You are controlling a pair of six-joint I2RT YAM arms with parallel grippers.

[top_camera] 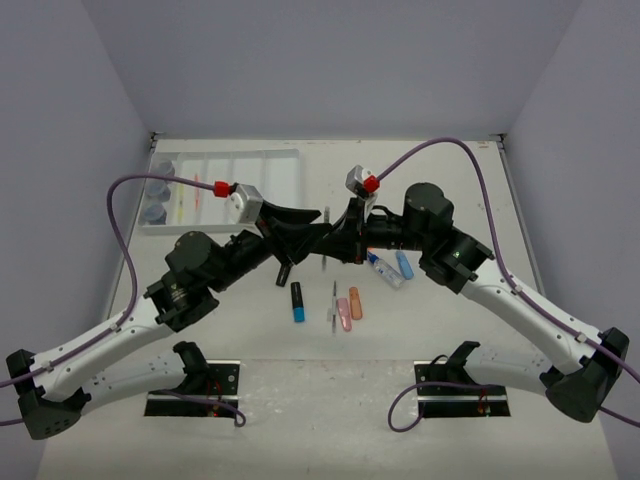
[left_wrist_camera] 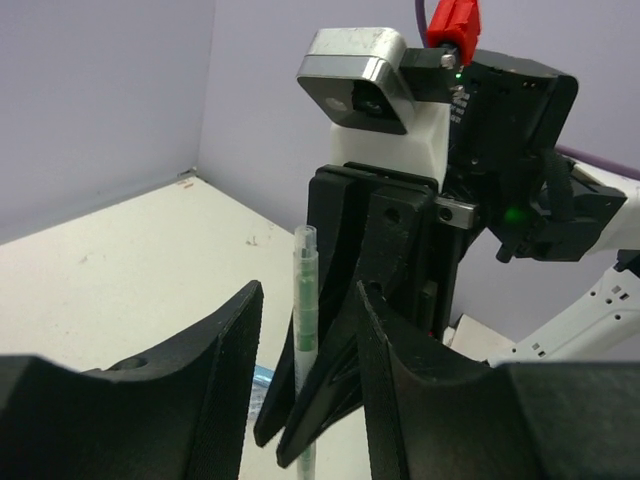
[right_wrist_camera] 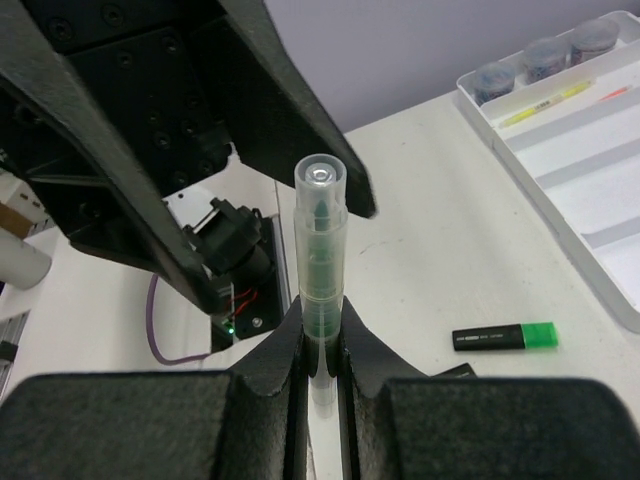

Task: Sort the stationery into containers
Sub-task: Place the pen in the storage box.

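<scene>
Tray (top_camera: pixel 285 190): white, five long compartments, at the far left of the worktop (top_camera: pixel 450 190).
Pots (top_camera: pixel 155 200): three round grey-blue ones in the tray's leftmost compartment. A yellow pen (right_wrist_camera: pixel 545 105) lies in the tray just beside them.
Left end effector (left_wrist_camera: pixel 310 295): over mid-worktop, jaws partly open on either side of the clear pen, a gap showing on each side. It grips nothing.
Clear pen (right_wrist_camera: pixel 320 230): green core, roughly upright in the air, between both end effectors.
Right end effector (right_wrist_camera: pixel 320 325): closed tight on the clear pen's barrel.
Loose on worktop: green-capped highlighter (right_wrist_camera: pixel 503 337), blue-capped highlighter (top_camera: pixel 297 301), thin pen (top_camera: pixel 333 305), pink eraser (top_camera: pixel 344 314), orange eraser (top_camera: pixel 355 302), glue bottle (top_camera: pixel 385 270), blue eraser (top_camera: pixel 404 264).
</scene>
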